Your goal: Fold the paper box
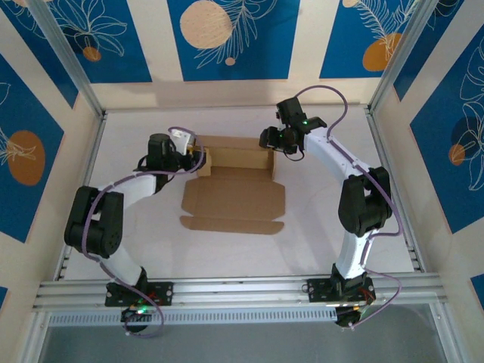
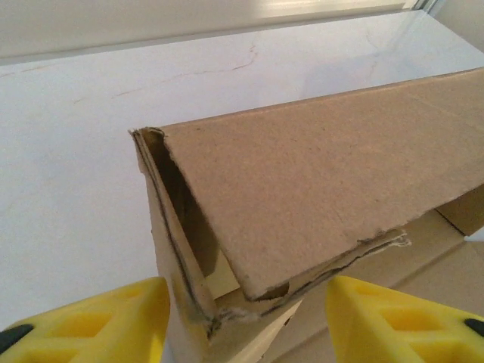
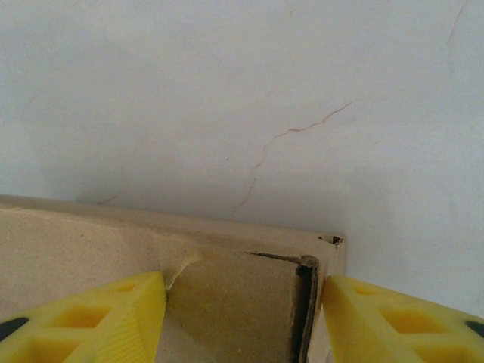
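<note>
Overhead, the paper box [image 1: 234, 193] sits mid-table, far walls raised, lid flat, with the left gripper [image 1: 198, 155] and right gripper [image 1: 274, 144] at its far corners. Each wrist view shows jaws apart, straddling a corner. The side walls look to be the step in hand; next probably calls for tucking the flaps inward.

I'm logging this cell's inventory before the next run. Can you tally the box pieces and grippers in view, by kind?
paper box: 1
grippers: 2 (left gripper, right gripper)
Total: 3
</note>
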Robot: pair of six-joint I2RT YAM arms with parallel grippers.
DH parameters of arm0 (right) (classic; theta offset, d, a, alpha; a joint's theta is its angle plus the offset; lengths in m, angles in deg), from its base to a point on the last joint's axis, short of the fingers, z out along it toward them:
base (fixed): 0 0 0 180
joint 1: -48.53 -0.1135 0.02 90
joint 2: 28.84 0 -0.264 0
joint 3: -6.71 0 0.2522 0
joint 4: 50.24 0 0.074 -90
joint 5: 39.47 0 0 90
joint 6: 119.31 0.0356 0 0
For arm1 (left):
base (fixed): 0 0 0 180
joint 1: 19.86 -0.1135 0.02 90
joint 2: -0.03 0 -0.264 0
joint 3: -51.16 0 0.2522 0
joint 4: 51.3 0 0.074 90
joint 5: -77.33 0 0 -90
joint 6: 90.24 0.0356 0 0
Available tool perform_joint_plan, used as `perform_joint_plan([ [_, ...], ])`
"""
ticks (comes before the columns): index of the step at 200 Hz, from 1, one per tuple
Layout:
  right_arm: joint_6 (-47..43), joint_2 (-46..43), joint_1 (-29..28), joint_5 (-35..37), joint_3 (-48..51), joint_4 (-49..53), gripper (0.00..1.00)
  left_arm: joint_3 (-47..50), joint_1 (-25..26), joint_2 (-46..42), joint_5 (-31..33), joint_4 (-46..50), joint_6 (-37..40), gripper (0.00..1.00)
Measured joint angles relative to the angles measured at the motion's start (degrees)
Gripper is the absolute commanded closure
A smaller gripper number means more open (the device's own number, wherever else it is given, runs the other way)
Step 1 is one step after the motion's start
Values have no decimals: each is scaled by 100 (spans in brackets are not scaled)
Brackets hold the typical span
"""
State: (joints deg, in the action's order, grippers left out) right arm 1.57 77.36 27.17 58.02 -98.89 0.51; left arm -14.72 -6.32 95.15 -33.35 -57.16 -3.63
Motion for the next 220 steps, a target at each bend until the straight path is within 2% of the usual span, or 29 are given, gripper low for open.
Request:
perform_joint_plan([
  [50, 7, 2, 24, -107, 0, 13, 42, 125, 96, -7, 407, -210, 229, 63],
  [70, 17, 2, 44, -166, 0, 17, 42, 315, 127, -61, 584, -446, 273, 65],
  [87, 20, 2, 55, -212, 0, 35, 42, 422, 149, -94, 682, -590, 299, 65],
  [124, 22, 2, 66, -343, 0, 35, 41, 466, 249, -92, 892, -710, 326, 58],
  [151, 22, 2, 72, -361, 0, 37, 42, 570, 363, -87, 1139, -935, 227, 57],
  [220, 55, 0, 76, -498, 13, 35, 42, 782, 505, -74, 2052, -1355, 184, 78],
])
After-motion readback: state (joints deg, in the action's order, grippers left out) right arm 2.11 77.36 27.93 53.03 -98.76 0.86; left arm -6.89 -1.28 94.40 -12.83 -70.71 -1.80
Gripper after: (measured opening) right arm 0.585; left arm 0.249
